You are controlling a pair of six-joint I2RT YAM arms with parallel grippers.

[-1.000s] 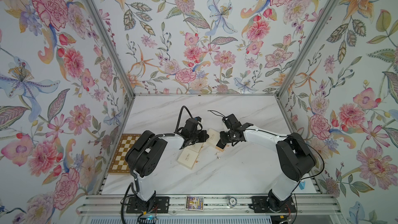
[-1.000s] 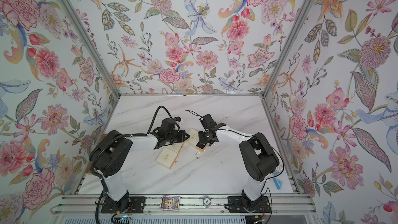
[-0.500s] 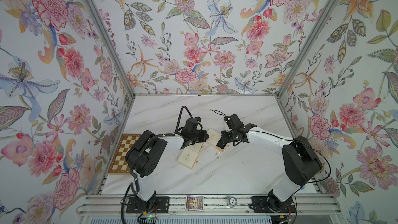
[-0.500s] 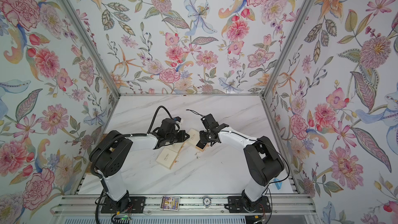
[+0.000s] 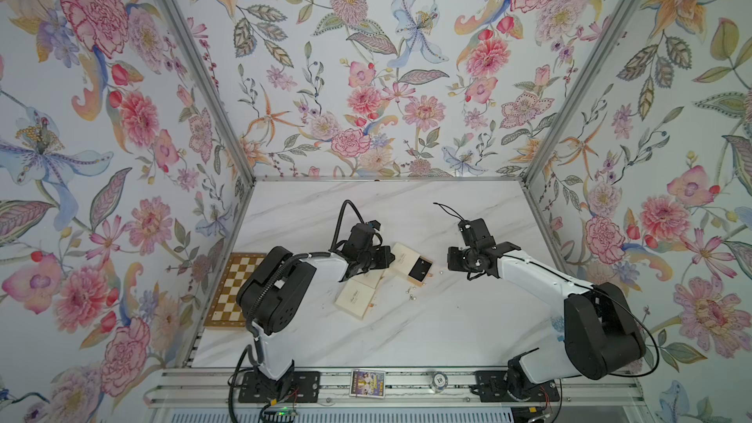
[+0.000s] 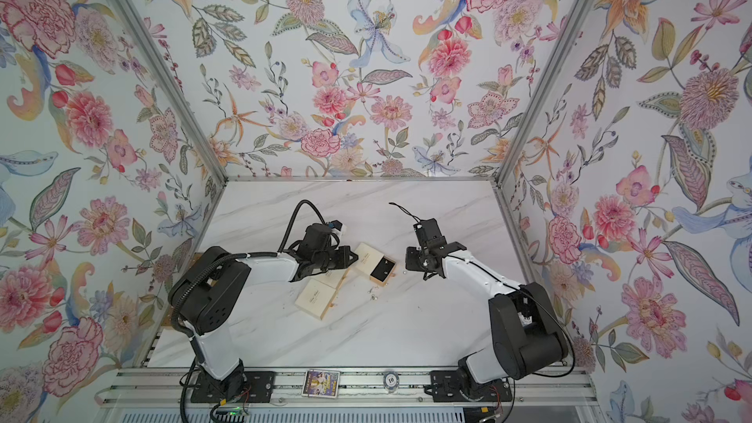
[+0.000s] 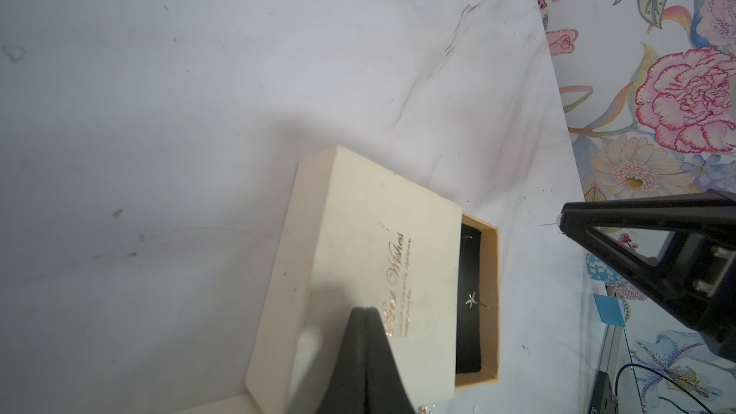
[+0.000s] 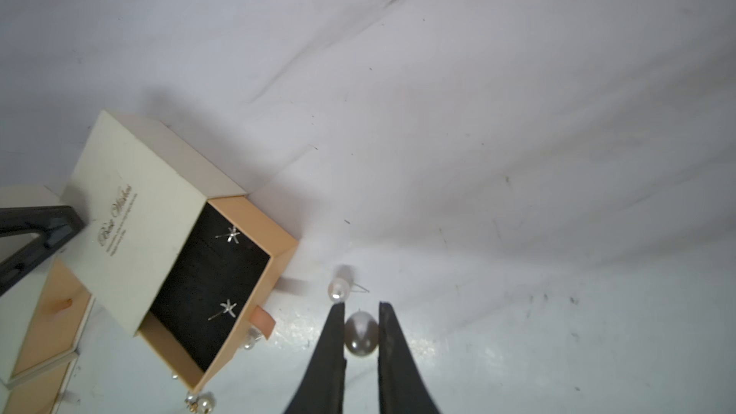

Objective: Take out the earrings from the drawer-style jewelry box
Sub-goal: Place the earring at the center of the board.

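earrings (image 5: 412,297) tiny specks, 2nd box (image 8: 47,332) pt. cropped

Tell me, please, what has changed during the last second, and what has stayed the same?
The right gripper drew back from the open drawer toward its own side, with a pearl earring between its fingers. The left gripper stayed shut, pressing on the cream box. The box and the two star earrings in the drawer did not move.

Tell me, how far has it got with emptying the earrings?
Done: drawer pulled open, a few pearl earrings already lie on the table. In hand: right gripper pinches another pearl; left gripper, shut, over the box. Left: two star earrings on the drawer's black pad.
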